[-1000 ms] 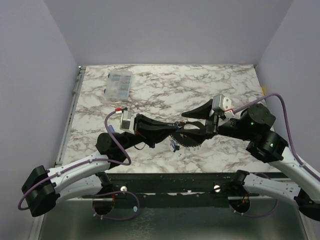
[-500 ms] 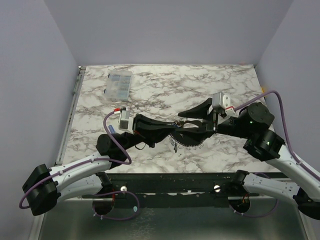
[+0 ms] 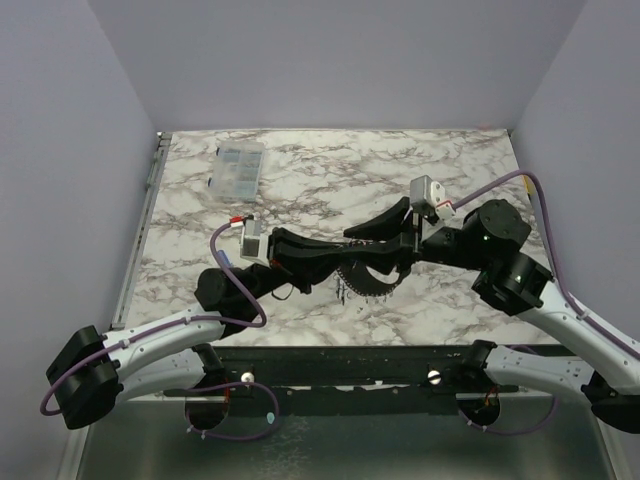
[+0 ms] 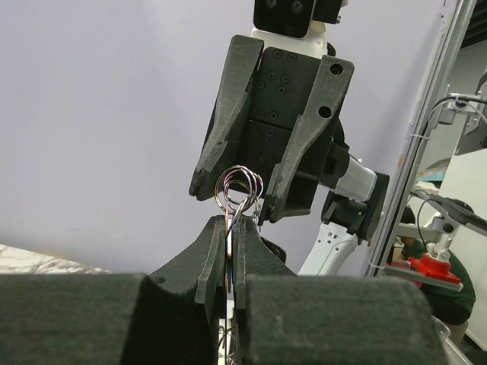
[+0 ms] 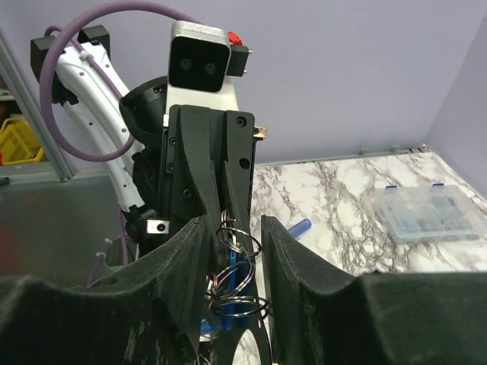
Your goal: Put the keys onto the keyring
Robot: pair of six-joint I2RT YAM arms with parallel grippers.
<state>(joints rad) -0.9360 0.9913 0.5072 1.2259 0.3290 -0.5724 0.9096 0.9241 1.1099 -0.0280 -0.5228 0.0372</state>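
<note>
The keyring (image 4: 237,188) is clamped in the tightly closed left gripper (image 4: 232,230). Opposite the left gripper, the right gripper (image 5: 234,228) is seen parted around the ring, with blue keys (image 5: 230,275) hung just beneath.

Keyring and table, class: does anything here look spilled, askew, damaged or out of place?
Nothing stands out. The keyring is clamped in the left gripper, the right gripper faces it with jaws open, and the clear box lies flat at the far left of the table.
</note>
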